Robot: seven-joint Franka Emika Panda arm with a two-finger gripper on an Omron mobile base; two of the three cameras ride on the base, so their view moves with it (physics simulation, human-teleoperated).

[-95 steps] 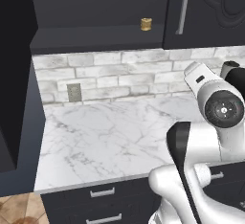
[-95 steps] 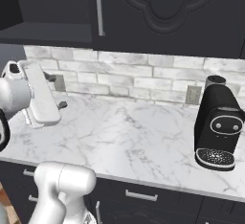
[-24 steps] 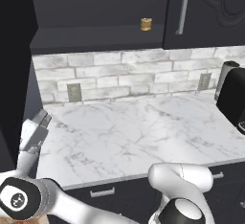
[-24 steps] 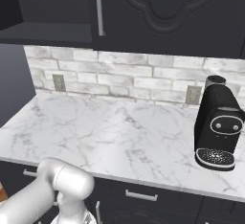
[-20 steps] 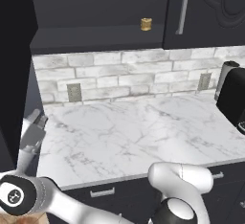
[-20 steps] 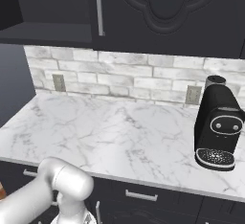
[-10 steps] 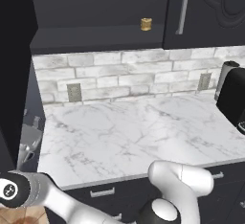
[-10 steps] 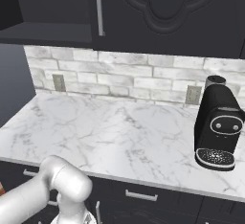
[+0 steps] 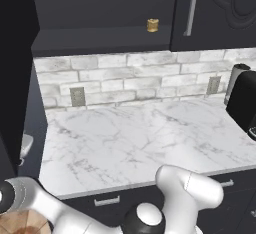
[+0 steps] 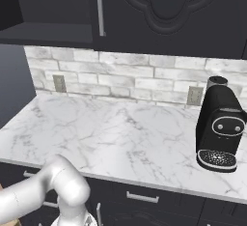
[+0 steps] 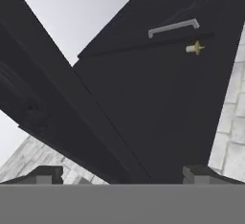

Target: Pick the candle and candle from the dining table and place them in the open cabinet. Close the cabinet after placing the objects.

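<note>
A kitchen wall seen from behind a white robot arm. A marble tabletop [image 9: 150, 143] runs across both base views, backed by white brick [image 9: 140, 78]. Above it hangs the dark cabinet [image 9: 100, 8], its left half open. On the open shelf [image 9: 100, 38] a short golden-tan candle [image 9: 153, 25] stands upright near the right end, just beside the closed right door [image 9: 220, 8] and its vertical silver handle [image 9: 190, 8].

At the right end of the tabletop stands a black coffee machine [image 10: 221, 128]. Two grey wall outlets [image 9: 77, 96] are set into the brick. Below the tabletop edge are dark drawers with horizontal silver handles [image 10: 142, 197].

The arm bends low across the bottom of the left base view and reaches down to the lower left, by a patch of wood floor [image 9: 25, 223].

The hand view is rolled sideways and looks up at the cabinet. A dark open door [image 11: 52, 103] crosses it as a broad diagonal. Beyond it, the small candle shows pale gold on the shelf edge, close to the silver handle. The hand [image 11: 122, 173] is spread wide, its two dark fingertips [image 11: 43, 174] far apart at the bottom corners, with nothing between them. It seems well apart from the candle, though depth is hard to judge at this angle.
</note>
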